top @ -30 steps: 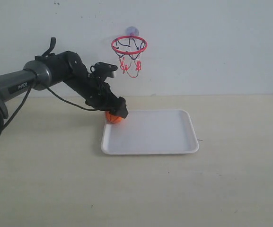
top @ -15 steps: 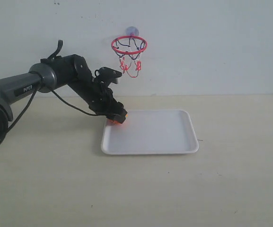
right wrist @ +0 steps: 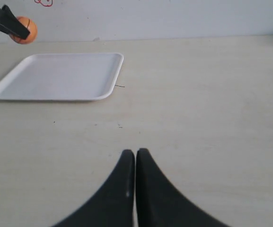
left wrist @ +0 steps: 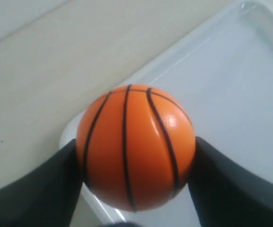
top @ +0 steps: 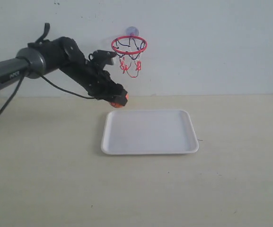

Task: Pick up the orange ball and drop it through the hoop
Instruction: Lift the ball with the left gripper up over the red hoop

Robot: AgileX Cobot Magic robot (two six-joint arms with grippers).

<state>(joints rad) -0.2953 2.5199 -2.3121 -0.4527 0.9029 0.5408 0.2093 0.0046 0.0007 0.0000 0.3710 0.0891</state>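
The orange ball (top: 118, 102) with black seams hangs in the air above the far left corner of the white tray (top: 149, 132), held by my left gripper (top: 119, 100). In the left wrist view the ball (left wrist: 135, 145) fills the space between the two dark fingers (left wrist: 37, 189), which press on both its sides. The hoop (top: 129, 45), a red ring with a black-and-red net on a clear suction cup, hangs on the wall above and to the right of the ball. My right gripper (right wrist: 135, 153) is shut with nothing in it, low over bare table; the ball (right wrist: 24, 30) shows far off.
The white tray (right wrist: 56, 75) holds nothing. A pale wall stands behind the table. The left arm's black cable loops below its forearm (top: 60, 92). Bare tabletop lies all round the tray.
The left gripper has lifted the ball off the tray's corner and carried it upward, closer to the hoop. The right gripper shows no movement.
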